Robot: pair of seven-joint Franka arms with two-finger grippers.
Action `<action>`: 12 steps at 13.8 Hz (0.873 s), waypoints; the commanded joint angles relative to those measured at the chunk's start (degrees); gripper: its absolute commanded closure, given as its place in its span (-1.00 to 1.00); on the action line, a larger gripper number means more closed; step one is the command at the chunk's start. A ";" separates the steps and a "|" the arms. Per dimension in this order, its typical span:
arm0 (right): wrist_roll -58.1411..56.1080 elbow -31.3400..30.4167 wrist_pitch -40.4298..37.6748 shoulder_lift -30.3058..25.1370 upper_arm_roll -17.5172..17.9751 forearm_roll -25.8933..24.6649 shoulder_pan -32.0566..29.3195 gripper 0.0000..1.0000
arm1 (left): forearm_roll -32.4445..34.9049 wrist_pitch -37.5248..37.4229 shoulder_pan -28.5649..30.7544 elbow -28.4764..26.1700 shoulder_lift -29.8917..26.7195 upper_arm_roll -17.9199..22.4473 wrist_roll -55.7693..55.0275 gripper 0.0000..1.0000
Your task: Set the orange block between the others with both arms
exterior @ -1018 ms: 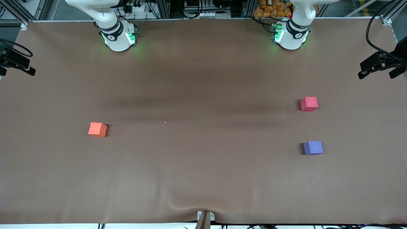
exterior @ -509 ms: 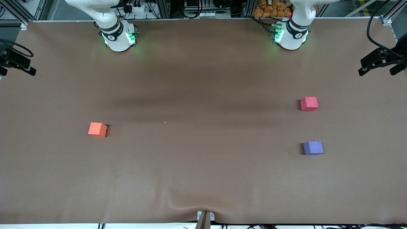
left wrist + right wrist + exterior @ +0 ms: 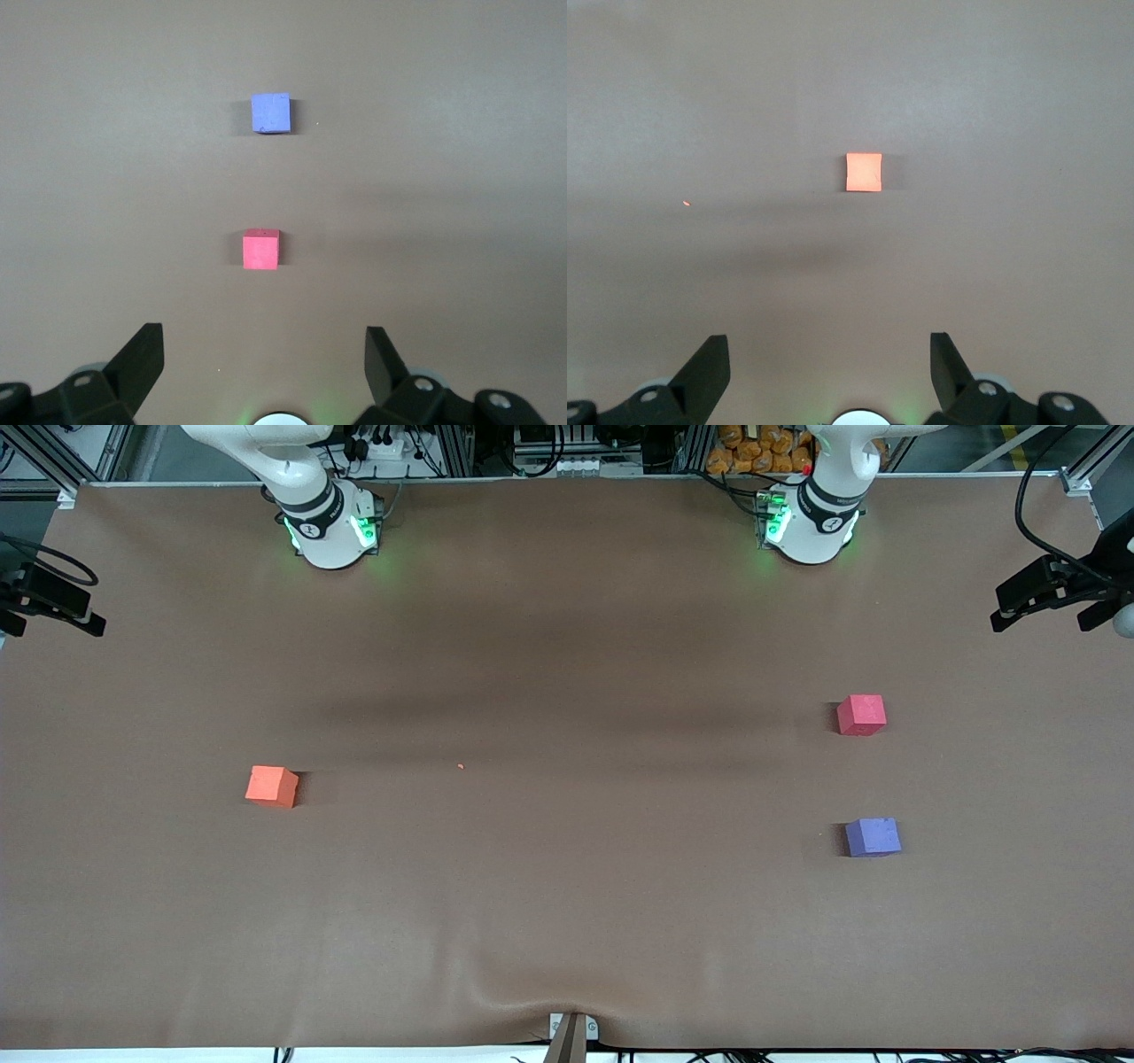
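On bench [image 3: 567, 921]: orange block [image 3: 272, 786] untouched, well apart from pinkish-red cube [image 3: 861, 715] and purple-blue cube [image 3: 873, 837]; left gripper [image 3: 264, 367], right gripper [image 3: 829, 367] spread wide, empty, high above.

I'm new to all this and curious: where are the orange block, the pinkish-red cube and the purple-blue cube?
orange block [image 3: 271, 786]: front view, top face.
pinkish-red cube [image 3: 861, 714]: front view, top face.
purple-blue cube [image 3: 270, 112]: left wrist view, top face.
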 commanded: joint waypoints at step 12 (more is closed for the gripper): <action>-0.46 -10.10 20.01 20.16 -0.47 -0.01 -1.03 -1.00 | -0.14 -0.73 0.07 0.02 0.21 -0.27 1.13 -1.00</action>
